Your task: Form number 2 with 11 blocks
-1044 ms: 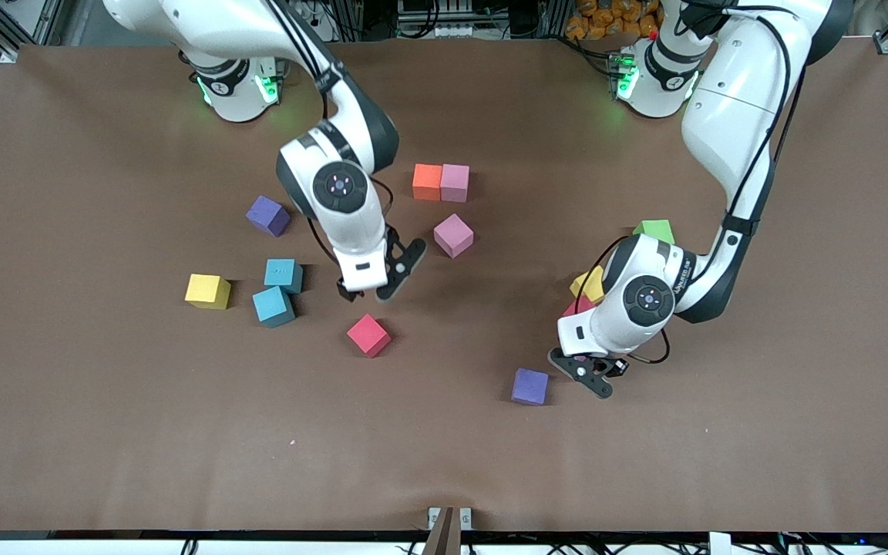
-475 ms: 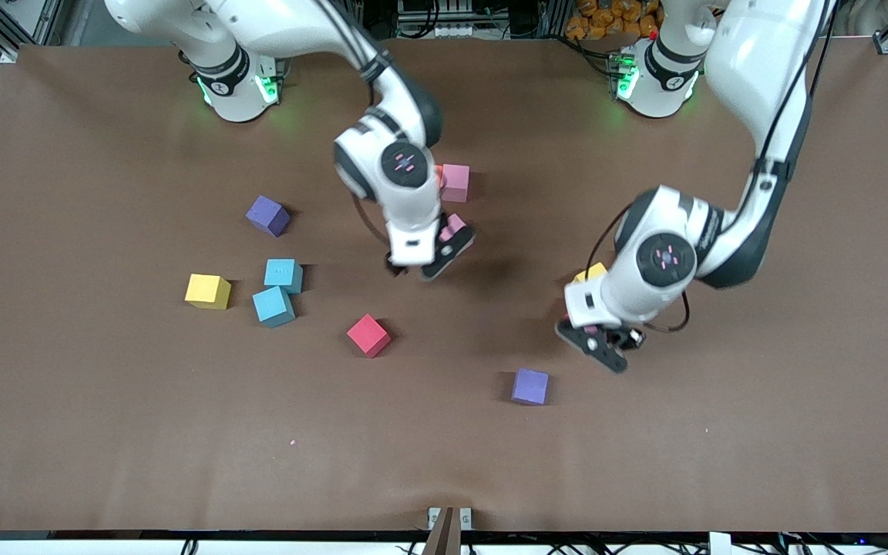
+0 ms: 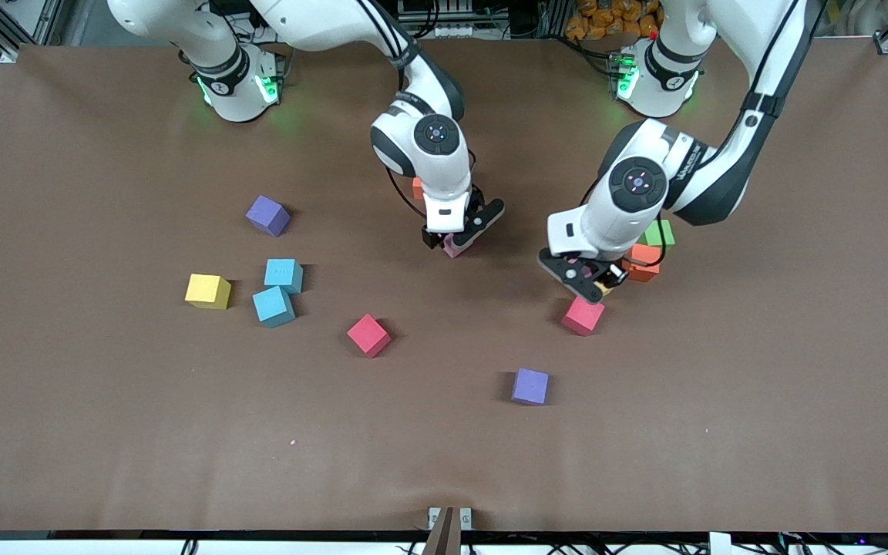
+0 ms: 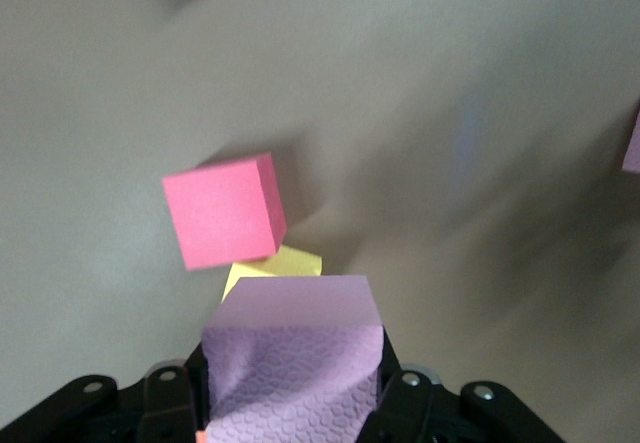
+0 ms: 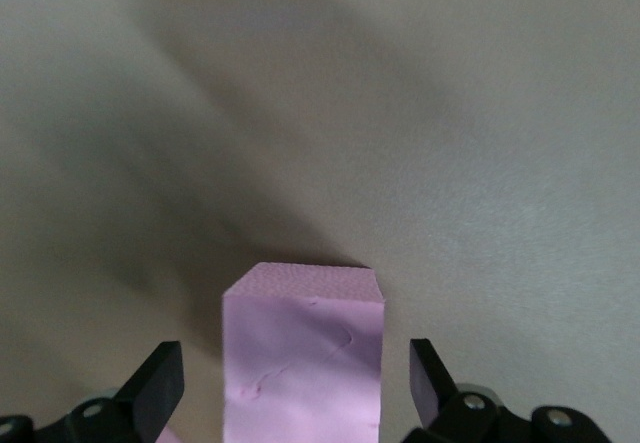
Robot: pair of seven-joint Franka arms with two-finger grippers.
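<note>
My right gripper (image 3: 457, 233) (image 5: 295, 388) is open and stands astride a pink block (image 3: 453, 248) (image 5: 303, 353) on the table, with a gap on each side. My left gripper (image 3: 589, 276) (image 4: 292, 388) is shut on another pink block (image 4: 292, 363), held over a yellow block (image 4: 275, 263) and beside a red block (image 3: 583, 315) (image 4: 222, 211). Blocks lie scattered: two blue (image 3: 284, 274) (image 3: 273, 306), yellow (image 3: 208, 291), red (image 3: 368, 334), two purple (image 3: 267, 215) (image 3: 530, 385), orange (image 3: 644, 262). No number 2 shape shows.
A green cube (image 3: 658, 231) sits next to the orange block by the left arm. Another orange block (image 3: 417, 187) peeks out beside the right arm's wrist. The brown table (image 3: 444, 462) is bare toward the front camera.
The right gripper swung from beside the blue and red blocks to the pink block. The left gripper carried its pink block from beside the purple block to above the red and yellow ones.
</note>
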